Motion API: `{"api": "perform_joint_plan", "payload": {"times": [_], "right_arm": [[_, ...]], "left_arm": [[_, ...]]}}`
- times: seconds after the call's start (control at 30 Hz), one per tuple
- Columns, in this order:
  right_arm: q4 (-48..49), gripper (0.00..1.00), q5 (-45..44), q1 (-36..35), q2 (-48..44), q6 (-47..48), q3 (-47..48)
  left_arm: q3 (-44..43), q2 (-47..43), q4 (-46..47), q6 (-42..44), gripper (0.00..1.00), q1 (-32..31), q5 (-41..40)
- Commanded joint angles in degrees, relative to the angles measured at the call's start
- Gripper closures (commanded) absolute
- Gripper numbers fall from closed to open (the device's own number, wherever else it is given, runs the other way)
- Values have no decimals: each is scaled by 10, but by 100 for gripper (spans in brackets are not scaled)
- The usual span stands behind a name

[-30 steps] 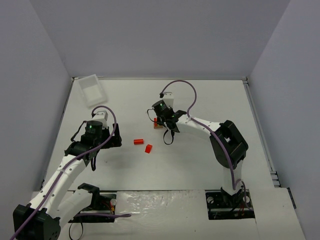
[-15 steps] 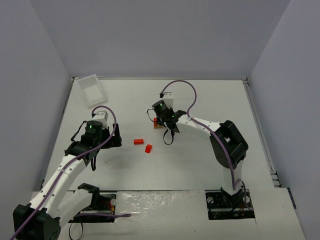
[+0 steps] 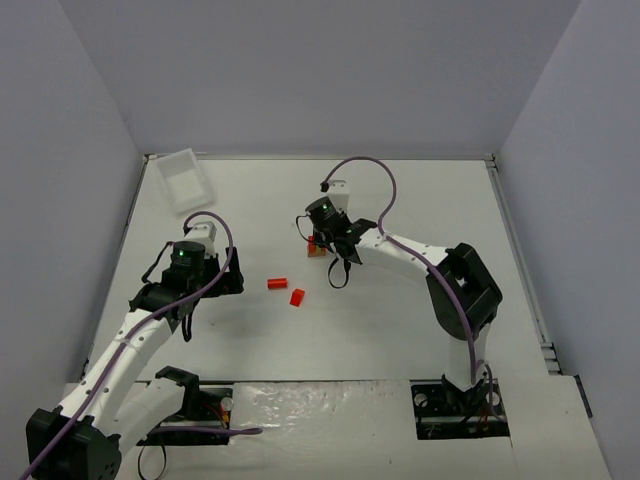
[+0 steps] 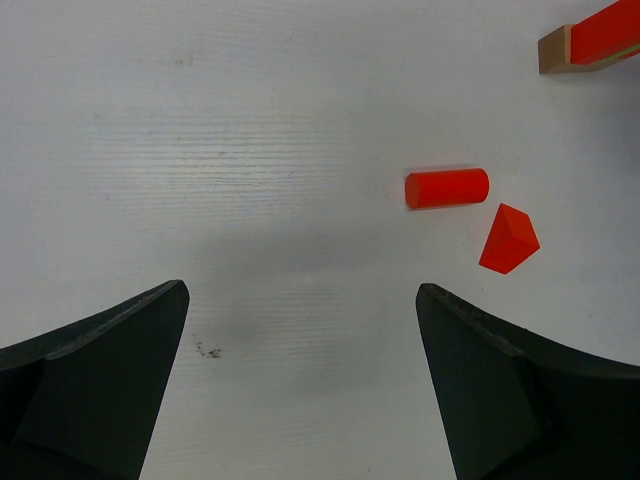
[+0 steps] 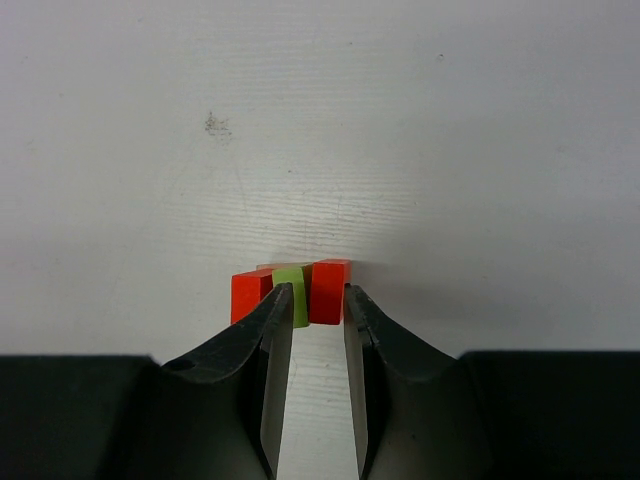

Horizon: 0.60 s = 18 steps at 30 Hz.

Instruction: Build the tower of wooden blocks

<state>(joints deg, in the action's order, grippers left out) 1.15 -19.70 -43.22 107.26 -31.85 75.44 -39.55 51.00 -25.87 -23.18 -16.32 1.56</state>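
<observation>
Top external view: the wood block tower (image 3: pixel 316 247) is only partly built. It sits around the middle of the worktop (image 3: pixel 420 200), a bit toward the far edge, with the right arm reaching over it.

On the right wrist cam the right end effector (image 5: pixel 318 300) has its jaws just a narrow gap apart at the stack. One tip overlaps the lime-green piece (image 5: pixel 291 281) and the other sits against a red block (image 5: pixel 330 288). Honestly can't tell if it's actually pinching anything or just resting there.

The left end effector (image 4: pixel 300 400) is spread wide with nothing in it, hanging over bare worktop toward the left edge. A loose red cylinder (image 4: pixel 447 188) and a red wedge (image 4: pixel 508 238) lie just beside each other, between the two arms. A clear tray (image 3: pixel 183 180) sits in the far left corner.
</observation>
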Motion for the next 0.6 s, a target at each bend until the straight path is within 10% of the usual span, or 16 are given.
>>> {"api": "perform_joint_plan", "payload": {"times": [0.0,0.57], "right_arm": [[25,75,-20,-5,-49,1,12],[23,76,73,62,-138,31,-42]], "left_arm": [[-6,4,29,5,3,4,5],[-48,59,64,-48,24,-8,24]]}}
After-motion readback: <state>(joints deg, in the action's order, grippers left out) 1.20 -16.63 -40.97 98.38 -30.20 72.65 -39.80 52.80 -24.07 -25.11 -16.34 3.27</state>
